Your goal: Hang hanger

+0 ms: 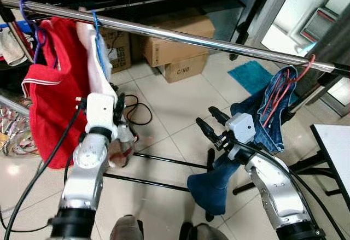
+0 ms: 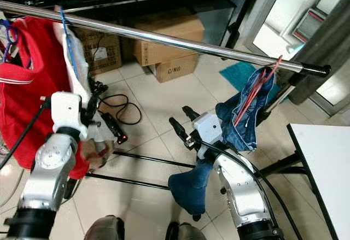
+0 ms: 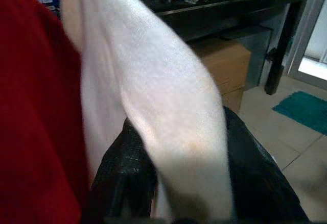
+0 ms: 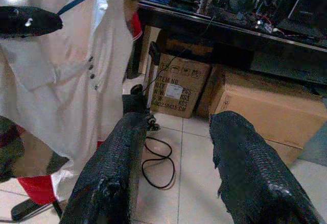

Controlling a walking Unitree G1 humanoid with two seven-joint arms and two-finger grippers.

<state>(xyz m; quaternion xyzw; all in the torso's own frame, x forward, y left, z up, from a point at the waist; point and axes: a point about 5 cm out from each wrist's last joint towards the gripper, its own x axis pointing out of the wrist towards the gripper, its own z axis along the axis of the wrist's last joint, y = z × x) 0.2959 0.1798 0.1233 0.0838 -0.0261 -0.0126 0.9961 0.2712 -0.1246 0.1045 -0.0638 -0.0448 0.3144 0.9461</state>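
A blue hanger carrying a white garment hooks over the silver rail, beside a red garment on its own hanger. My left gripper is raised against the white garment; in the left wrist view the white cloth runs between its black fingers, which stand apart. My right gripper is open in mid-air below the rail, holding nothing. Just beyond it hang blue jeans on a red hanger near the rail's right end.
Cardboard boxes stand on the tiled floor behind the rail, under a dark desk. A black cable loops on the floor. The rack's black base bars cross below. A white table corner is at the right, with a teal mat beyond.
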